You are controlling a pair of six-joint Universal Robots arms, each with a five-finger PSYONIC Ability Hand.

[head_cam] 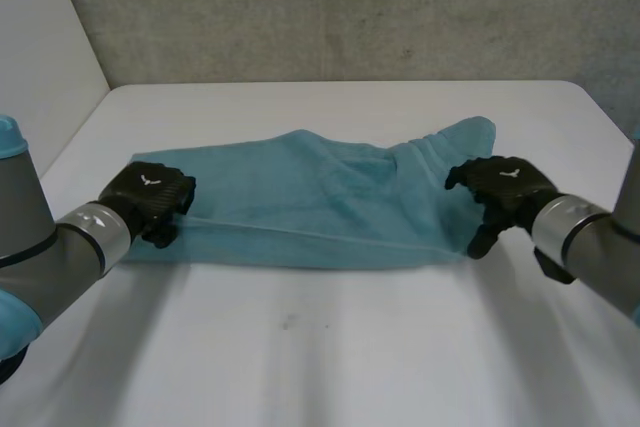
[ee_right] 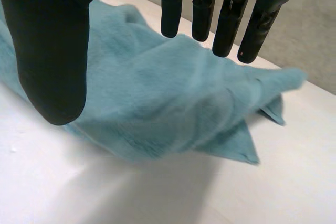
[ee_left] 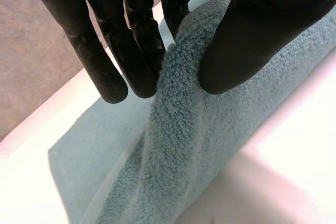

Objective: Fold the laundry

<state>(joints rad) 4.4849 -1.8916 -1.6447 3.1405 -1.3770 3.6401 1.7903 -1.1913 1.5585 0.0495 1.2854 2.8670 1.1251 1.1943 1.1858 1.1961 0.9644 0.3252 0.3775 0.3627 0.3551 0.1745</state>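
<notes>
The towel (head_cam: 320, 202) lies on the table (head_cam: 300, 347), seemingly folded once lengthwise. Its right end is rumpled, with more folds to go. The left hand (head_cam: 150, 197) pinches the towel's left end, while the right hand (head_cam: 500, 187) hangs over the other end, fingers spread and empty.

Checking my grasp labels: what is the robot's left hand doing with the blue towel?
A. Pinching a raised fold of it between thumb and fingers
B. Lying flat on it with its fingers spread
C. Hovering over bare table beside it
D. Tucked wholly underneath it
A: in the left wrist view the left hand has a raised ridge of the blue towel squeezed between its thumb and fingers.
</notes>
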